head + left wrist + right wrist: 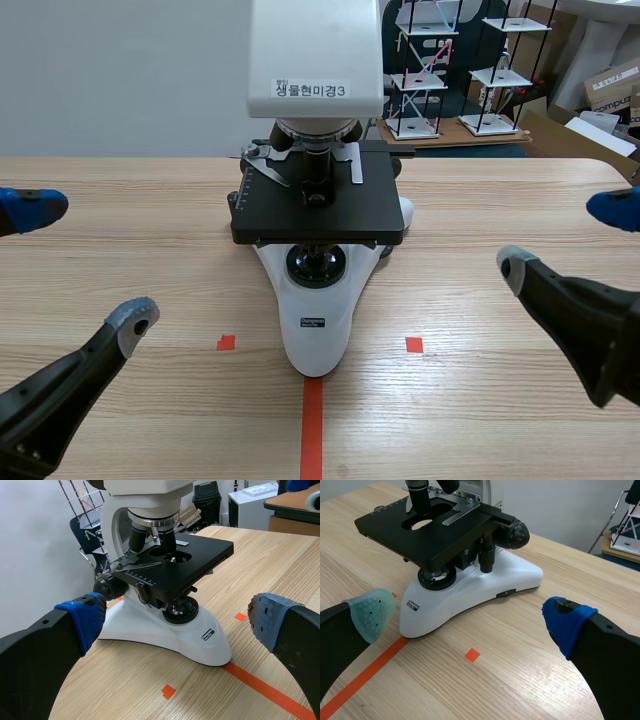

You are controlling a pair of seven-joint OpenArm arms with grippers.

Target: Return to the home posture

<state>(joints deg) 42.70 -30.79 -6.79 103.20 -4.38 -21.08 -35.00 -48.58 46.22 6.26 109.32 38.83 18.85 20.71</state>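
Microscope (316,320), centre frame: judged heavy, fragile, best taken by its arm; left hand (82,262), right hand (562,235) held wide open, empty.

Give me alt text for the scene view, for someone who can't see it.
A white microscope with a black stage stands at the middle of a wooden table. The left end effector and right end effector hang open on either side of it, touching nothing.

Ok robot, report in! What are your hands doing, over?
Left gripper open, empty. Right gripper open, empty. White-and-black microscope upright between them, untouched. Nothing blocking either arm.
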